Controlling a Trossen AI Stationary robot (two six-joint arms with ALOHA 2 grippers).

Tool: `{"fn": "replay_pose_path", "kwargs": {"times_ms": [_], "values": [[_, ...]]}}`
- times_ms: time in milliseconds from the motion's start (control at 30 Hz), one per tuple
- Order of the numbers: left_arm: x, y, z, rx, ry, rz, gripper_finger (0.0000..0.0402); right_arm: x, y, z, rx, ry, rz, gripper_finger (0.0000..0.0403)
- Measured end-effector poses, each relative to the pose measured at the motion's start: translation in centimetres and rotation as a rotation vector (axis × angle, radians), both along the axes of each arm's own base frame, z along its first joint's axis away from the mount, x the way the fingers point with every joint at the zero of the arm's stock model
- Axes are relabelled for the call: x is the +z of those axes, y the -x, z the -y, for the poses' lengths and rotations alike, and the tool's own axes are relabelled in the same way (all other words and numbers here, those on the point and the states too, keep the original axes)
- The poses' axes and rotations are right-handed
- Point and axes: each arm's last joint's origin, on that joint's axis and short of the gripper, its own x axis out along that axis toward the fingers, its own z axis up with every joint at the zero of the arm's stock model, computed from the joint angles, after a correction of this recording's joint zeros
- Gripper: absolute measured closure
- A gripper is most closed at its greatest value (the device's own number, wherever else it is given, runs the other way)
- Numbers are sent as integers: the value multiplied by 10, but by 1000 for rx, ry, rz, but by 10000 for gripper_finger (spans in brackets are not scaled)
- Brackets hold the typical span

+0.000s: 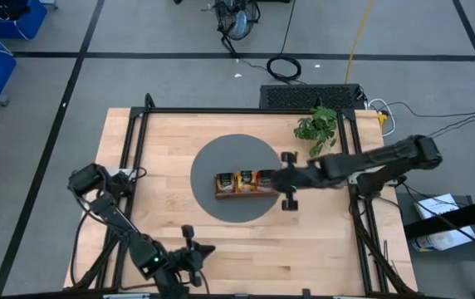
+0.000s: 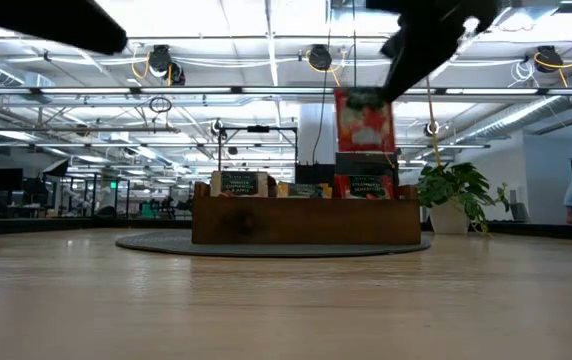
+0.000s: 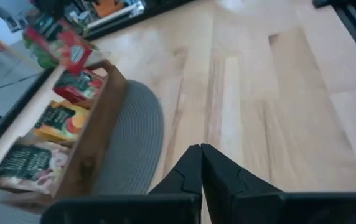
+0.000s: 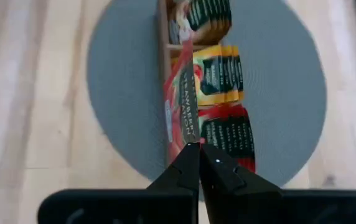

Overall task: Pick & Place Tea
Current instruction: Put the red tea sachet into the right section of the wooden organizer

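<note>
A red tea sachet hangs above the right end of the long wooden tray, lifted clear of it. My right gripper is shut on it from above. The tray stands on a round grey mat and holds upright rows of sachets: beige-white with dark labels, orange and red. My left gripper is shut on nothing and hovers near the table's near edge, well away from the tray. My right gripper pinches the red sachet by its top edge between the two fingers, coming from above and pointing down. The sachet hangs upright below the fingers, clear of the tray, over the compartment of red sachets.
A small potted plant stands behind the tray toward the table's far right. A black frame rail runs around the tabletop. Bare wood lies between the mat and the near edge.
</note>
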Motion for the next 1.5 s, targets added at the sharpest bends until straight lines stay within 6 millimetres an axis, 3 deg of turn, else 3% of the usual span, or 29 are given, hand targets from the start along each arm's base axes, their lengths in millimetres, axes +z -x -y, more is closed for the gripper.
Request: {"fn": "replay_pose_path", "kwargs": {"times_ms": [167,400,800,1133,1300,1500], "values": [[-9,2,-5,2,17,-26,395,-23,-21,24,-9,3,-119,403],[-10,5,-3,-15,12,-37,366,-45,-27,40,-72,-10,-189,403],[-10,5,-3,-24,11,-45,397,-71,-22,36,-201,-74,-136,403],[-10,5,-3,-18,21,-42,367,-83,-16,24,-225,-55,-131,400],[-10,5,-3,-20,17,-43,366,-83,-16,22,-197,-43,-139,375],[-11,5,-3,-28,0,-49,366,-82,-15,20,-180,-65,-150,315]]}}
